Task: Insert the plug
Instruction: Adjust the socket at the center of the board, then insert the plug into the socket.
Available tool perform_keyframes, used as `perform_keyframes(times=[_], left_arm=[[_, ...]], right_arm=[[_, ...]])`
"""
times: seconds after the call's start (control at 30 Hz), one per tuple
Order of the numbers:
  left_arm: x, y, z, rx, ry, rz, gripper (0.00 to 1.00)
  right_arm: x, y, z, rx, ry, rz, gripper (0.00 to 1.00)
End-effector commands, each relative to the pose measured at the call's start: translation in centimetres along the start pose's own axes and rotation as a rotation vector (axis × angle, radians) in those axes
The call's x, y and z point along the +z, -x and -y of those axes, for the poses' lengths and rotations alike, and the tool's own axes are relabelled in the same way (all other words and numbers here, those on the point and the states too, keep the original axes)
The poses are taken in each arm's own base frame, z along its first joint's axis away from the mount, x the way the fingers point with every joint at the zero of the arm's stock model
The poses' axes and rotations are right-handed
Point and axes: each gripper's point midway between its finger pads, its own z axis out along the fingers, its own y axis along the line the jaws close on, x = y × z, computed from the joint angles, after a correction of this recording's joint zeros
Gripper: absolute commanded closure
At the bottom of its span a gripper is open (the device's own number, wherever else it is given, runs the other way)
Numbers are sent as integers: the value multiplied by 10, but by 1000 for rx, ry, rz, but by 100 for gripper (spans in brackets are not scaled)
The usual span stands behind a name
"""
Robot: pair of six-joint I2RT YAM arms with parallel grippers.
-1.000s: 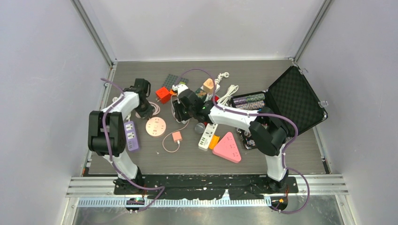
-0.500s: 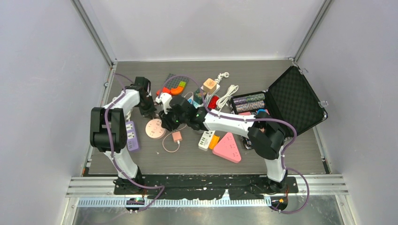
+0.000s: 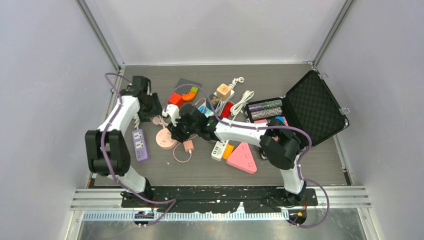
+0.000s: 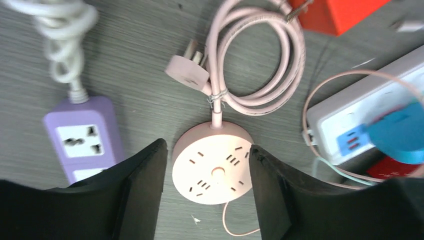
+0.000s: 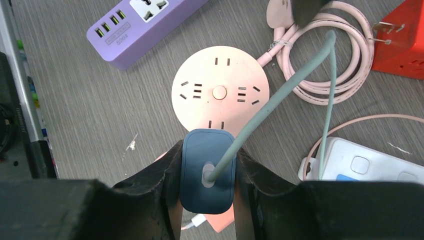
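a dark grey wood-grain table (image 3: 280, 80) is boxed in by plain pale walls (image 3: 215, 30). aluminium posts (image 3: 100, 35) rise from its far corners; a metal rail (image 3: 345, 196) lines its near edge.

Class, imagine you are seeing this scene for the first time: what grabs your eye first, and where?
The dark blue plug clamped in the right gripper, poised beside the round pink socket hub left of centre. The left gripper stands open nearby; an open black case sits at the right.
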Motion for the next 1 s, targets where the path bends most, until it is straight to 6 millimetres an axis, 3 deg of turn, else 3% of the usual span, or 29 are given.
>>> perform_keyframes(times=[0.0,0.03,0.13,0.17,0.2,0.23,0.33,0.63,0.97], left_arm=[[-66,34,-18,-161,-25,177,42],[-75,34,-21,-181,-32,197,42],[-100,33,-25,-190,-50,262,42],[-107,31,-26,-190,-53,273,42],[-112,28,-27,-192,-57,284,42],[-118,26,-28,-196,-59,294,41],[-128,15,-26,-202,-96,301,41],[-144,-7,-26,-197,-137,305,40],[-142,-13,-30,-180,-120,286,40]], right_arm=[[9,30,-5,-138,62,96,95],[10,37,-3,-150,75,110,95],[24,28,4,-164,93,66,95],[25,38,6,-169,92,83,95],[32,30,9,-161,90,60,95],[34,39,10,-164,89,73,95],[50,30,14,-149,96,42,95],[72,8,29,-150,102,-34,95],[80,0,18,-111,179,-27,95]])
